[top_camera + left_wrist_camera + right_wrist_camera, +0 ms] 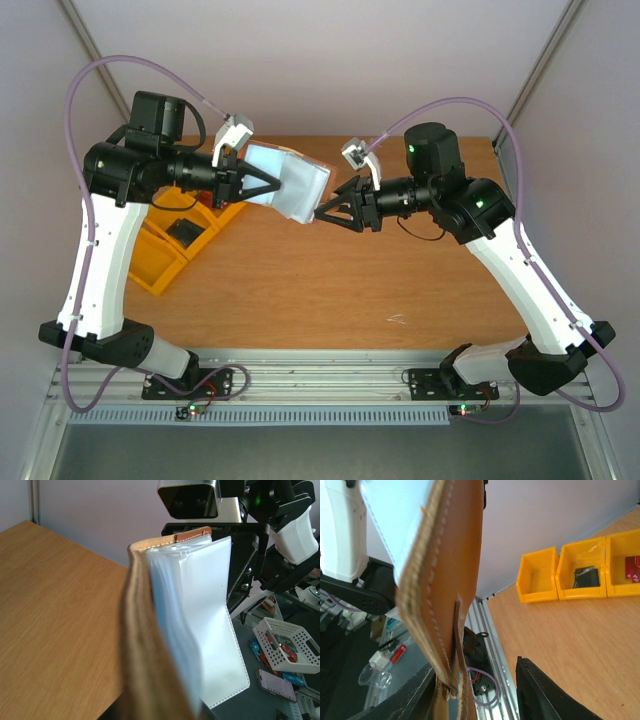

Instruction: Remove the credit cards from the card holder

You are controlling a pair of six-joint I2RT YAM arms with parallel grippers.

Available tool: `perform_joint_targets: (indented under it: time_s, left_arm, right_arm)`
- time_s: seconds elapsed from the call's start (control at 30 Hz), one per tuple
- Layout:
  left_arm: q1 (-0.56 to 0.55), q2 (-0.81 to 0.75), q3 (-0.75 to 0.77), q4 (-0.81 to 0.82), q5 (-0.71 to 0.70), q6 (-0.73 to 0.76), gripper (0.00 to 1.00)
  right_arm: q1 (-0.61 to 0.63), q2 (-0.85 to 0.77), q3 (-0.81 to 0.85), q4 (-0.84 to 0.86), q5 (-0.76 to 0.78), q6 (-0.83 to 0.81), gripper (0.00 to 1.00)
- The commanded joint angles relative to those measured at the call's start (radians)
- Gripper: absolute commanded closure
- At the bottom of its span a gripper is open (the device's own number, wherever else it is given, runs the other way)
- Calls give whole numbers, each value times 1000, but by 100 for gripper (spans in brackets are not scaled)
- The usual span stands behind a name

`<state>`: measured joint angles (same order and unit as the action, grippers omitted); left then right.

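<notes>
left gripper (268, 186) clamped on card holder (295, 187), steadying it open midair over table (300, 290) | right gripper (323, 213) jaws part-open straddling its far edge, probably lining up on pockets | credit cards unseen

Bright, even light leaves faint shadows on the table (300, 290); the close card holder (150, 655) blurs in both wrist views.

Robotics lab, aluminium rail frame (320, 385), yellow parts bins (538, 577), wooden test table (300, 290)
</notes>
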<state>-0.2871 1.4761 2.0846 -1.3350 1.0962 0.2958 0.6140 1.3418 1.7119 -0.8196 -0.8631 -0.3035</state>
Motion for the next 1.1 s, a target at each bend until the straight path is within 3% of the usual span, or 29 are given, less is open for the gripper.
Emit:
perform_joint_targets:
  time_s: [0.0,0.37,0.77,1.07]
  left_arm:
    - [6,3,26,34,43,-1,100]
    - [6,2,15,33,70,2,100]
    - [5,-6,-62,68,33,-17,100]
    - [6,-12,-95,80,31,-21,100]
  right_arm:
    - [-5,-2,-4,-20,45,-21,59]
    - [-3,38,5,14,74,17,60]
    - [39,95,69,115,34,90,45]
    - [54,119,99,154,94,135,46]
